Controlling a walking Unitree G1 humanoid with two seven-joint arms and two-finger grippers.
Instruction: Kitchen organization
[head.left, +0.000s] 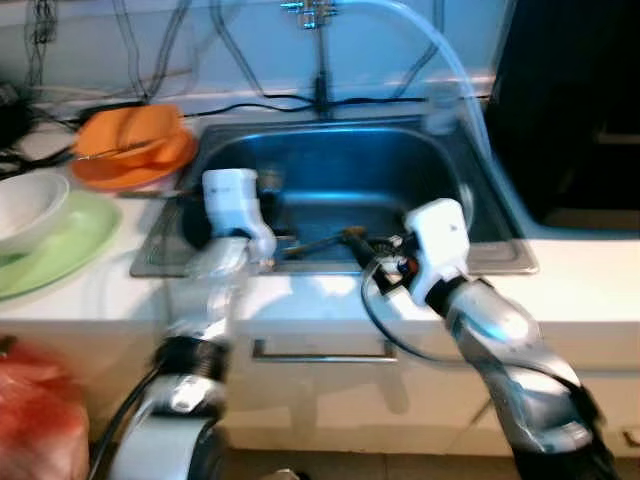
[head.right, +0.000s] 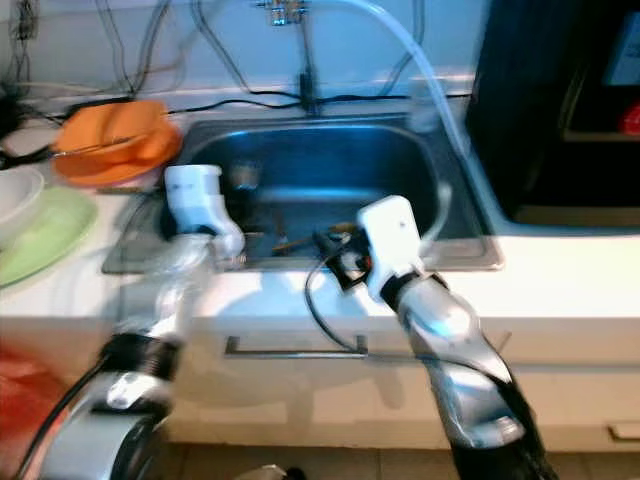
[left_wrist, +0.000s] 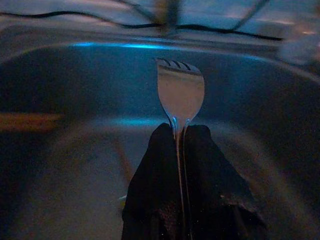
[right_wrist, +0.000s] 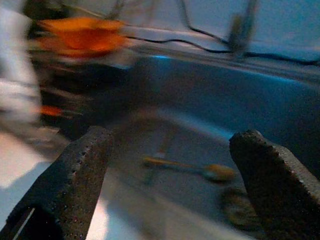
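Head views, sink: a steel sink is set in a white counter, and both silver arms reach over its front rim.
Head views, left arm: the left gripper sits at the sink's front left edge, behind its white wrist block; from up here its fingers are hidden.
Head views, right arm: the right gripper points into the basin from the front right, with a black cable looping under the wrist.
Head views, basin: a dark utensil with a yellowish end lies near the front of the basin between the two wrists; the blur is too strong to name it.
Head views, counter left: an orange bowl stands by the sink's far left corner, and a white bowl rests on a green plate nearer the robot.
Head views, back: a tap rises behind the sink, a clear hose arcs to the right, and black cables run along the wall.
Left wrist view: here it is, the two black fingers are pressed together on the handle of a fork, tines pointing away over the basin.
Right wrist view: the fingers stand wide apart with nothing between them; beyond them a spoon-like utensil lies on the sink floor, and the orange bowl shows on the far rim.
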